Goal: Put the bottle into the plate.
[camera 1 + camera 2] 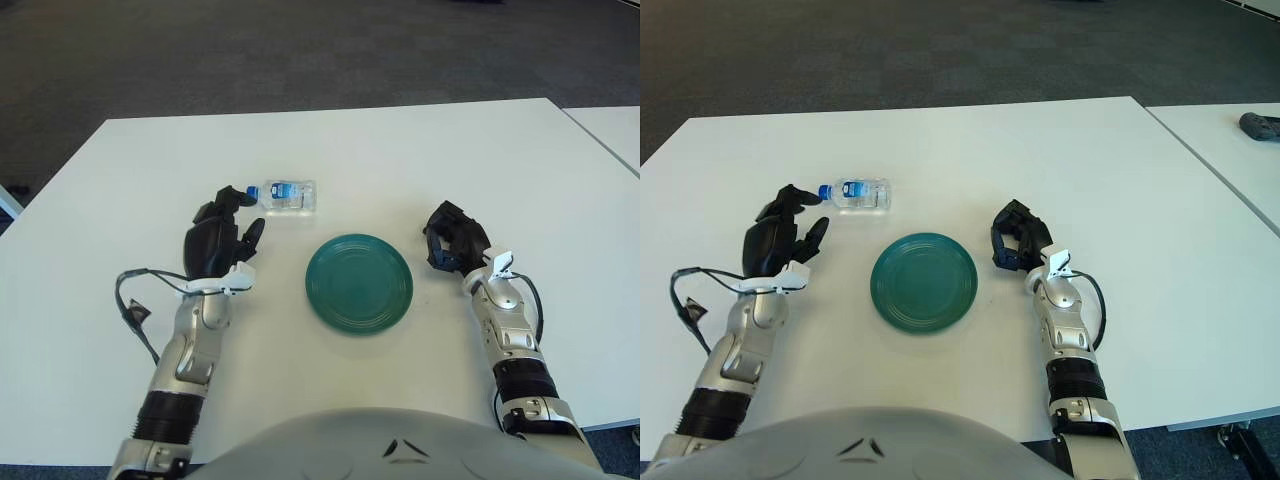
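A small clear water bottle with a blue cap and blue label lies on its side on the white table, cap pointing left. A round dark green plate sits in front of it, slightly to the right, with nothing on it. My left hand is raised just left of the bottle's cap, fingers spread, holding nothing. My right hand shows just right of the plate, fingers curled, holding nothing.
The white table stretches wide around the objects. A second white table stands to the right across a narrow gap, with a dark object on it. Dark carpet lies beyond the far edge.
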You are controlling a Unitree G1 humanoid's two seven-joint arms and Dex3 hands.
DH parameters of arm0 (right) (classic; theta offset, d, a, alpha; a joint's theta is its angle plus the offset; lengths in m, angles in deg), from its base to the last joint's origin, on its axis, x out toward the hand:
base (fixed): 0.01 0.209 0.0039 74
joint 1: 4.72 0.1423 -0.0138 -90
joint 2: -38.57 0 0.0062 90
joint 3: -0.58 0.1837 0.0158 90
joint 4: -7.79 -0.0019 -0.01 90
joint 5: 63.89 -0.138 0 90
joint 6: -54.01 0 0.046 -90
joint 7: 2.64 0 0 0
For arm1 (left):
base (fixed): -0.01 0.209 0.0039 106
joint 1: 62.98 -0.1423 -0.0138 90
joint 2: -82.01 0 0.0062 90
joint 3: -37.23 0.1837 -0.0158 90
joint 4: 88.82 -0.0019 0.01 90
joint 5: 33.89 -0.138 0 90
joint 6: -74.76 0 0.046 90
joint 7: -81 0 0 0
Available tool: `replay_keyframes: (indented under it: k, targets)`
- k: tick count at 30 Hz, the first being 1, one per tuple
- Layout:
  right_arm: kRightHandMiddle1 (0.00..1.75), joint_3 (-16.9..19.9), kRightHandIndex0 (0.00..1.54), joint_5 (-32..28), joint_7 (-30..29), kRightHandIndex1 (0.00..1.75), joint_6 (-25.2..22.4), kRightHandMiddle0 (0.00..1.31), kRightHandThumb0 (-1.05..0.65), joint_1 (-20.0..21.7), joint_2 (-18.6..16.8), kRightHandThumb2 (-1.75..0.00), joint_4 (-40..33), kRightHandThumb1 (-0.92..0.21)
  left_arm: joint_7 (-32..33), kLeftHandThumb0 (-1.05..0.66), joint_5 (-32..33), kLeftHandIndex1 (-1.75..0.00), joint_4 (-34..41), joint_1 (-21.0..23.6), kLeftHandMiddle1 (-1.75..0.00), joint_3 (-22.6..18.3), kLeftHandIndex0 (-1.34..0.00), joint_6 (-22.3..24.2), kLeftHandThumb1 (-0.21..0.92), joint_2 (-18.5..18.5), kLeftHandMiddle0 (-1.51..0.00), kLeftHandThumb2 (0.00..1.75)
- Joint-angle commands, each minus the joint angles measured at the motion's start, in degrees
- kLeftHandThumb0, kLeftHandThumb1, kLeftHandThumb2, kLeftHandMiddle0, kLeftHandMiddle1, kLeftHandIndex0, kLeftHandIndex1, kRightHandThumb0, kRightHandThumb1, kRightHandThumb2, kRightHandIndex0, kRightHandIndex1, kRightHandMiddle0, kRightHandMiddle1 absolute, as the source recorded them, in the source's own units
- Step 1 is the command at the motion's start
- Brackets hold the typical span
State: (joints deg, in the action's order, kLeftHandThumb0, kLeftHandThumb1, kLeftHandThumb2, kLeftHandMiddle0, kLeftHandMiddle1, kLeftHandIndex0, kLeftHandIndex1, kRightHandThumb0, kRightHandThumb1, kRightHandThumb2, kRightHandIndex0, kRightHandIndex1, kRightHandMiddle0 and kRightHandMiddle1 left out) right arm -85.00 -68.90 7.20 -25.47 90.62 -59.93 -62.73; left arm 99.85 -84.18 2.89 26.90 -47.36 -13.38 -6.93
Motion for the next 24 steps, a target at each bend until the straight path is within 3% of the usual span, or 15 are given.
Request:
replay_keyframes:
  k: [1,6,12,19,24]
  targets:
    - [1.75,-0.3,1.09,0.9,-0.3,1.75,-1.8,0.50,-0.44,-0.9,0.2,-1.13,2.3,-0.46,-4.2,-0.95,-6.6,-0.88,-0.6,7.3,-0.16,2.9,-0.01,4.0,0.92,3.0,-0.23,0.51]
    - [1.75,-0.4,1.09,0.8,-0.1,1.75,-2.1,0.50,-0.44,-0.9,0.5,-1.12,2.2,-0.47,-12.1,-1.03,-10.4,-0.46,-3.8,14.8,-0.02,7.1,0.00,9.2,0.92,3.3,-0.05,0.54]
    - [1.75,-0.5,1.09,0.7,0.1,1.75,-1.7,0.50,-0.44,-1.2,0.5,-1.12,2.0,-0.47,-14.5,-1.05,-10.8,-0.09,-15.8,22.5,0.00,10.5,0.00,8.4,0.92,6.3,0.00,0.68]
    - [1.75,-0.5,1.10,0.3,0.3,1.75,-1.4,0.49,-0.43,-2.2,0.3,-1.12,1.3,-0.47,-15.8,-1.05,-9.5,-0.01,-26.0,28.5,0.00,14.0,0.00,5.8,0.92,7.4,0.00,0.80]
    - [1.75,-0.6,1.10,0.4,0.3,1.75,-1.2,0.50,-0.43,-2.6,0.2,-1.12,1.3,-0.47,-16.0,-1.05,-9.0,0.00,-29.2,30.9,0.00,16.1,0.00,5.1,0.92,7.6,0.00,0.88]
